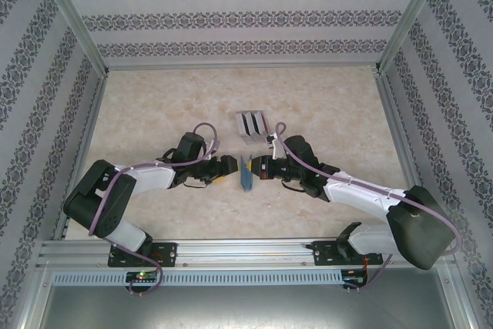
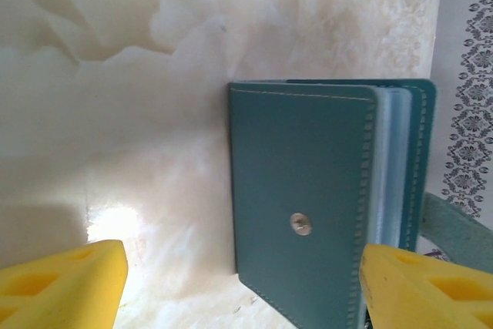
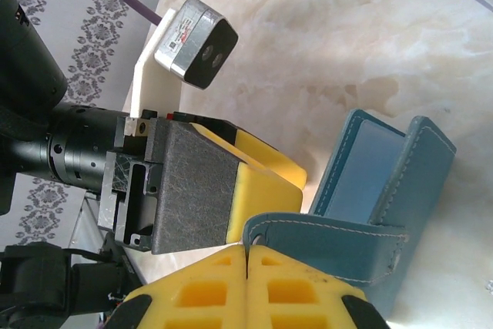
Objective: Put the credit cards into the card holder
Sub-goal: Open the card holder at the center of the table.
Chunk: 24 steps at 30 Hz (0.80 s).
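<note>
pinches the snap flap of the card holder (image 3: pixel 424 175) in the right claw (image 3: pixel 246 256), shut tight with the flap end right at its fingertips, seemingly to stand the case on edge on the counter (image 1: pixel 323 105) and pull one cover open. bares clear sleeves (image 3: pixel 362 167) just ahead of that claw. points the left claw (image 2: pixel 243 275) at the other cover from the opposite side, spread wide and gripping nothing, with the case straight ahead and closer to one finger than the other; probably poised to steady that cover or peel it back. leaves a pale grey ribbed piece (image 1: pixel 252 126) beyond both claws, well apart from the case. cannot tell where the credit cards are; apparently none loaded yet.
</note>
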Tool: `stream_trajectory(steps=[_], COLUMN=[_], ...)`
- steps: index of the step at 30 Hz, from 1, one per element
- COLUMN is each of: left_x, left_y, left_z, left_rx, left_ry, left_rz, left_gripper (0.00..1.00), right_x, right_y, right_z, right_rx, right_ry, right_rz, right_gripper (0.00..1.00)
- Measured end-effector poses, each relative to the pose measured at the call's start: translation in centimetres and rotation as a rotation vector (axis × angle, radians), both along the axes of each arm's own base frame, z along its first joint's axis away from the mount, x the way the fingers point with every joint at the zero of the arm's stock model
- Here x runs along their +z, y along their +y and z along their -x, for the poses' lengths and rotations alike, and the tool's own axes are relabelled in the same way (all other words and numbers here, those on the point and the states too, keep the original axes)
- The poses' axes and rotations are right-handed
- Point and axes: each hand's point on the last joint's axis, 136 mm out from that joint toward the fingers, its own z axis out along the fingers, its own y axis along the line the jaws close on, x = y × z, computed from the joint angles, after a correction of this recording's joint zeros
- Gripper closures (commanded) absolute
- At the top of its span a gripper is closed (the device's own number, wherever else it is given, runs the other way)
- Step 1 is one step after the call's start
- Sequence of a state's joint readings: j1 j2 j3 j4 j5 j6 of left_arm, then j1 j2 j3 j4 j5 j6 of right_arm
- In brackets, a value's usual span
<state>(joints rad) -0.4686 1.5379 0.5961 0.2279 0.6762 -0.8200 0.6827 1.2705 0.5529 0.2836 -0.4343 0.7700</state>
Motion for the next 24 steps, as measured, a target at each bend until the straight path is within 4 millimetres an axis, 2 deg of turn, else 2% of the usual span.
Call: stream_trajectory(steps=[6, 9, 14, 17, 21, 22, 23, 24], left_x=[-0.1, -0.5, -1.6, -2.0, -2.8, -2.9, -3.0, -3.0], left_y=[0.4, 0.5, 0.6, 0.7, 1.2, 1.3, 1.4, 1.5], left_z=[-0.2, 0.0, 0.1, -0.3, -0.4, -0.4, -0.5, -0.5], left_rx=[0.014, 0.019, 0.026, 0.032, 0.045, 0.046, 0.048, 0.049], left_ry=[-0.004, 0.013, 0.050, 0.058, 0.071, 0.071, 0.071, 0.069], left_rz=[0.006, 0.002, -0.016, -0.039, -0.088, -0.097, -0.104, -0.113], left_gripper=[0.19, 0.23, 0.36, 0.49, 0.56, 0.57, 0.58, 0.60], right_x=[-0.4, -0.9, -1.0, -1.1, -1.5, -1.7, -2.0, -2.4], right_y=[0.2, 0.3, 0.2, 0.1, -0.5, -1.0, -1.6, -2.4], right_z=[-0.1, -0.2, -0.3, -0.2, -0.5, -0.7, -0.8, -1.1], right_rx=[0.003, 0.001, -0.004, -0.007, -0.036, -0.054, -0.076, -0.107], right_ry=[0.010, 0.022, 0.020, 0.024, 0.026, 0.031, 0.037, 0.046], right_rz=[-0.002, 0.005, 0.006, 0.010, 0.029, 0.043, 0.058, 0.084], right_gripper=[1.00, 1.00, 1.00, 1.00, 0.99, 0.82, 0.73, 0.72])
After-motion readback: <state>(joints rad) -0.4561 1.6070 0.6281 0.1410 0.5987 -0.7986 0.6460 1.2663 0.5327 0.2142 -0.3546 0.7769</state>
